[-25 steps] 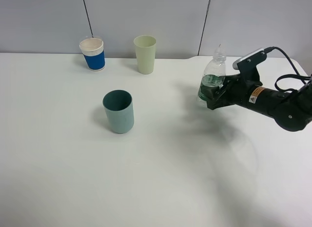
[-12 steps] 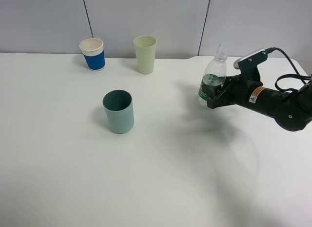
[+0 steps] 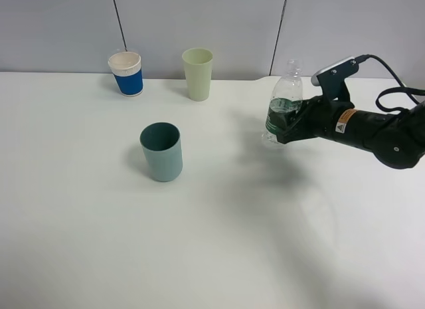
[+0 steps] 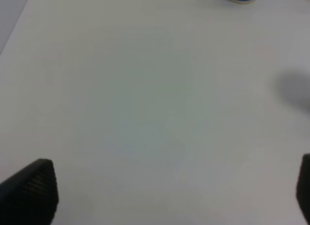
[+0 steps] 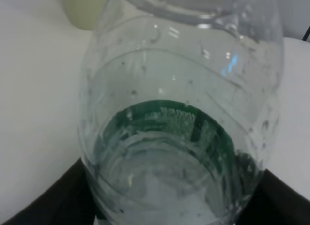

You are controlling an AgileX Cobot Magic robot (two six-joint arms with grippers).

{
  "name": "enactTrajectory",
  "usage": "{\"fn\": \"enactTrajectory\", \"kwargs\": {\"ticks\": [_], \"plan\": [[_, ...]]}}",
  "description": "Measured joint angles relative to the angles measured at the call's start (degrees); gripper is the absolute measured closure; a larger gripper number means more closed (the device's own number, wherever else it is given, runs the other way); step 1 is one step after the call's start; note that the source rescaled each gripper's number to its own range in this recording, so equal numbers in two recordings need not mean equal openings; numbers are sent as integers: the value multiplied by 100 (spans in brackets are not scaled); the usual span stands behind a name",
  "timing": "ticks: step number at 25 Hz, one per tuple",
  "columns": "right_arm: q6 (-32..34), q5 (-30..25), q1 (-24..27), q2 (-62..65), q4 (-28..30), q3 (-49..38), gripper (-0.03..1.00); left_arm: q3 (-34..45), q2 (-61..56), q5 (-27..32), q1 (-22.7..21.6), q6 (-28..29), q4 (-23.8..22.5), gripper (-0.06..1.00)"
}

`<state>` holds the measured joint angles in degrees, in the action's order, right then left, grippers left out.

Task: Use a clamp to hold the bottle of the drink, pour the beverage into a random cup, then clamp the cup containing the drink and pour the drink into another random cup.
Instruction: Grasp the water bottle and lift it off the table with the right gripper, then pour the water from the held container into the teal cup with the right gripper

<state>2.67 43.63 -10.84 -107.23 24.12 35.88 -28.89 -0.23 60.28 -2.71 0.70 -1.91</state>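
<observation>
A big white tabletop fills most of the high view. It is smooth and plain. Behind it stands a grey wall made of flat panels. Two thin dark lines run down the wall where the panels meet, one on the left and one on the right. Both lines lean a little. The wall meets the back edge of the tabletop, and that edge makes a small bend under the right line. The light is soft and even, with only pale grey shadows on the white. The left wrist view shows more of the white tabletop and a grey strip past its edge in one corner.
</observation>
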Motion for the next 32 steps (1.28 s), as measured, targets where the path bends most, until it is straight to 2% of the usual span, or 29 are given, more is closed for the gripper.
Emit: {"fn": "enactTrajectory", "kwargs": {"ticks": [5,10,16,23,27,32], "plan": [[0,-1051,-439,318,-62,525,97,0,0,0,0,0,0,-5],[0,-1596,-880,386,56,1149,97,0,0,0,0,0,0,-5],[0,-2350,-1380,386,557,1904,97,0,0,0,0,0,0,-5],[-5,-2878,-1822,386,1330,2612,97,0,0,0,0,0,0,-5],[-5,-2974,-2066,386,1799,2803,97,0,0,0,0,0,0,-5],[-352,-3050,-2329,386,1979,2839,97,0,0,0,0,0,0,-5]]}}
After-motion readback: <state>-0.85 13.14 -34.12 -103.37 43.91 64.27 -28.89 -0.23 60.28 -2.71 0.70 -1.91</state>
